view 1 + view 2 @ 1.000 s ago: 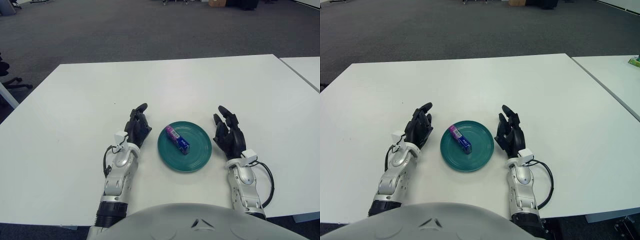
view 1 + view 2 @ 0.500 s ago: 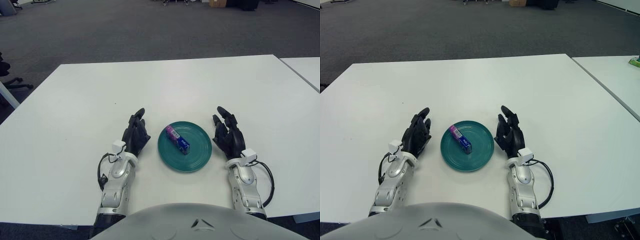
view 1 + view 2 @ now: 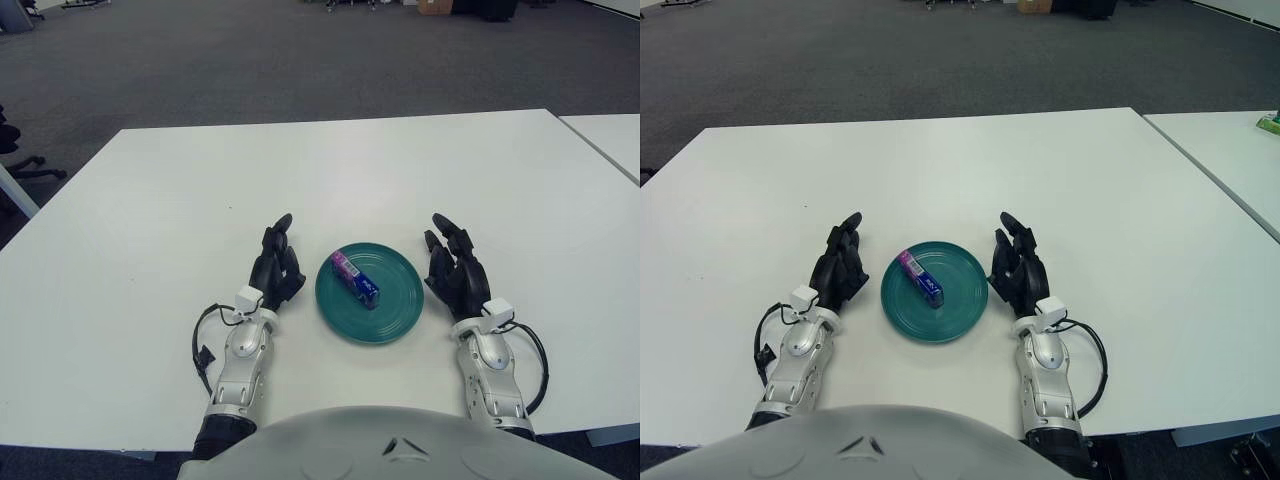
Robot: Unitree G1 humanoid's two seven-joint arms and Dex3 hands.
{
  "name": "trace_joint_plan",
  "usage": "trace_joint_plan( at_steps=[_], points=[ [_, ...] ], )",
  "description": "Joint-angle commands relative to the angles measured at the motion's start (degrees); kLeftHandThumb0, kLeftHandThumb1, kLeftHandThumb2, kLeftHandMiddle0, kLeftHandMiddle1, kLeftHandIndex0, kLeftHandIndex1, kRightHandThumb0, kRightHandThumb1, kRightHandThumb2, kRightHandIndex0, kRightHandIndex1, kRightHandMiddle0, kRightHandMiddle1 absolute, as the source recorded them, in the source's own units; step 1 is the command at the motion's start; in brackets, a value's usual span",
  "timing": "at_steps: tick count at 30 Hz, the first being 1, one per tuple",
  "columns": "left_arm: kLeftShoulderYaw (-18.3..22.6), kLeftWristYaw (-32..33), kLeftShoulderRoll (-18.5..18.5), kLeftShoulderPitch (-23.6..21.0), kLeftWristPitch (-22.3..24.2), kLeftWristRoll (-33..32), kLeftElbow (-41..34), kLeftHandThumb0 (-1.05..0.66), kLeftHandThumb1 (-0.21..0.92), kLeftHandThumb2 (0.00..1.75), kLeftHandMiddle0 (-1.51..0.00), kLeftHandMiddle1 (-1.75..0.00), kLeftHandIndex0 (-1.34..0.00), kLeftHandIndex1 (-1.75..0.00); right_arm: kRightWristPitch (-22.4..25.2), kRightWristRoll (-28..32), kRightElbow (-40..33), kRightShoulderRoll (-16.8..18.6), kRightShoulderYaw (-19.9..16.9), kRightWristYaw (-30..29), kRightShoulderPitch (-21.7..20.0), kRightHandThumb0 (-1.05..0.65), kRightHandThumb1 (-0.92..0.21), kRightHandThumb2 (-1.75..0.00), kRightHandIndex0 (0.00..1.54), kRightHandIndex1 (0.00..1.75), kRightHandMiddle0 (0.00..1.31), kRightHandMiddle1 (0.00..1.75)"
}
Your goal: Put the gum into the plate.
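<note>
On my left, the black left hand point(image 3: 276, 268) sits just beside the round teal plate point(image 3: 395, 312) on the white surface point(image 3: 150, 200), fingers loosely extended and holding nothing. The small purple-and-blue gum pack point(image 3: 355, 279) already lies inside the plate. The right hand point(image 3: 456, 272) flanks the other rim, equally slack. I judge the risk is a careless withdrawal nudging the plate.

One pack of gum point(image 3: 355, 279) on one plate point(image 3: 395, 314); two hands, left point(image 3: 275, 268) and right point(image 3: 457, 274), flanking the plate.
</note>
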Motion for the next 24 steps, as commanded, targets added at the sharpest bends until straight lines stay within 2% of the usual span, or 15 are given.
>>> trace_joint_plan(
  at_steps=[1,10,24],
  points=[
    [-0.3,1.4,0.0,1.6,-0.5,1.9,3.7,-0.88,0.92,0.99,-0.09,-0.02,0.0,-0.52,3.6,0.4,2.5,-0.3,-0.4,0.0,3.6,-0.8,-0.92,-0.84,0.21,0.01,0.0,0.51],
    [-0.4,2.3,-2.0,-0.4,-7.1,2.8,12.9,-0.9,0.92,1.01,-0.12,-0.02,0.0,-0.47,5.2,2.9,2.0,-0.2,-1.6,0.6,3.6,-0.77,-0.92,-0.79,0.22,0.01,0.0,0.57],
    [-0.5,2.3,-3.6,-0.6,-8.3,1.2,14.2,-0.94,0.92,0.98,-0.11,-0.01,0.0,-0.44,5.1,2.9,2.7,-0.3,-2.5,0.5,3.5,-0.75,-0.92,-0.77,0.22,0.01,0.0,0.58]
  ],
)
